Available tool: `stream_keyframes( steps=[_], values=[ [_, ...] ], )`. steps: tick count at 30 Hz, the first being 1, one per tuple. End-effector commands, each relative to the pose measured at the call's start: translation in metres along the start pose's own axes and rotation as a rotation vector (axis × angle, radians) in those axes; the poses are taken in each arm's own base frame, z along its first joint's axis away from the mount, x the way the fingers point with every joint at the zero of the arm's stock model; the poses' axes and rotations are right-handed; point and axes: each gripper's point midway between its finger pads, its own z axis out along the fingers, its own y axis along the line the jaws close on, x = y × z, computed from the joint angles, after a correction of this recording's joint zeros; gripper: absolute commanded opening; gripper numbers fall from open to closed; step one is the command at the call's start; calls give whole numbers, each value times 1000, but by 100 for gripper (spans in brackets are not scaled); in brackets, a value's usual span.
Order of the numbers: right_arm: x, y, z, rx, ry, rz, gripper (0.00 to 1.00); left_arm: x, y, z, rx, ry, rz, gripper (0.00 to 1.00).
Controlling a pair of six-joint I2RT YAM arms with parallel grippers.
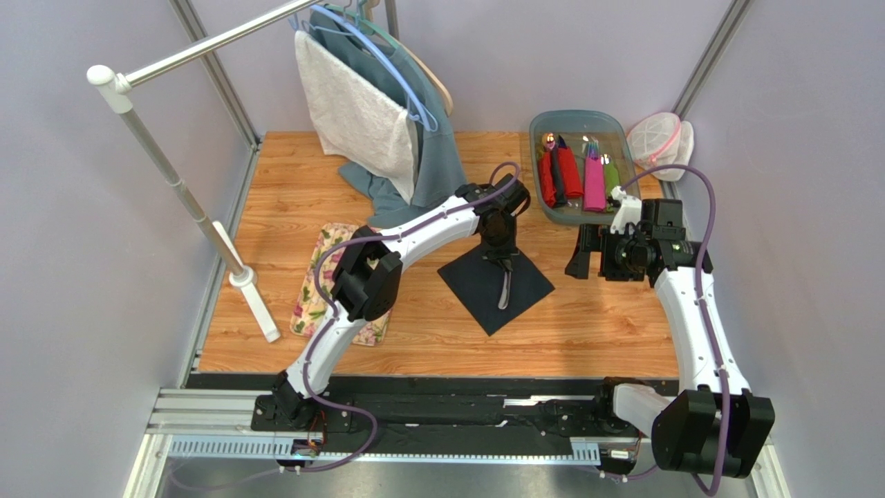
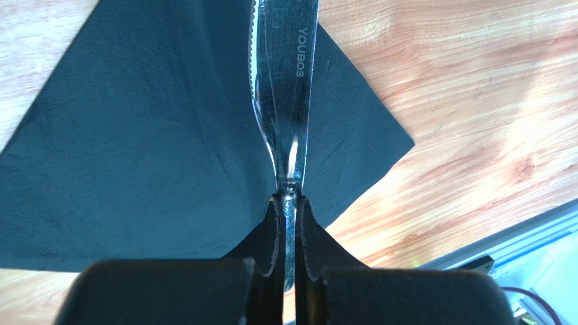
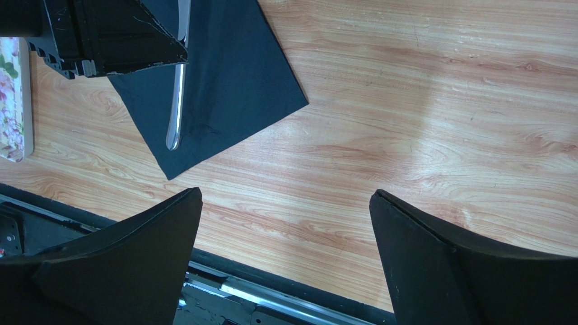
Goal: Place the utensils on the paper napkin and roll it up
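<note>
Left jaws pinch the knife (image 2: 285, 101) over the napkin (image 2: 136, 135), serrations showing only from that wrist; right jaws gape empty.

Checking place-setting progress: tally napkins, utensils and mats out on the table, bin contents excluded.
Napkin: 1
Knife: 1, held in the left gripper
Floral mat: 1
Total: 3

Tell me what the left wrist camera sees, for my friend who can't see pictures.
The black left gripper is shut on a shiny silver metal knife with a serrated edge. The knife stretches across a flat, very dark paper napkin lying on a light wooden table.
</note>
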Motion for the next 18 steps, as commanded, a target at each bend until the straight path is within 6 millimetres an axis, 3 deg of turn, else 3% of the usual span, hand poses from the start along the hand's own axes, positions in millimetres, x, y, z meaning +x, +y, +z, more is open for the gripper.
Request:
stream_keyframes(
  steps=[1, 18],
  values=[
    [-10, -3, 2, -1, -35, -16, 100, -13, -11, -3, 52, -22, -40, 0],
    [-8, -4, 7, -15, -16, 1, 100, -28, -5, 13, 32, -63, -32, 0]
  ],
)
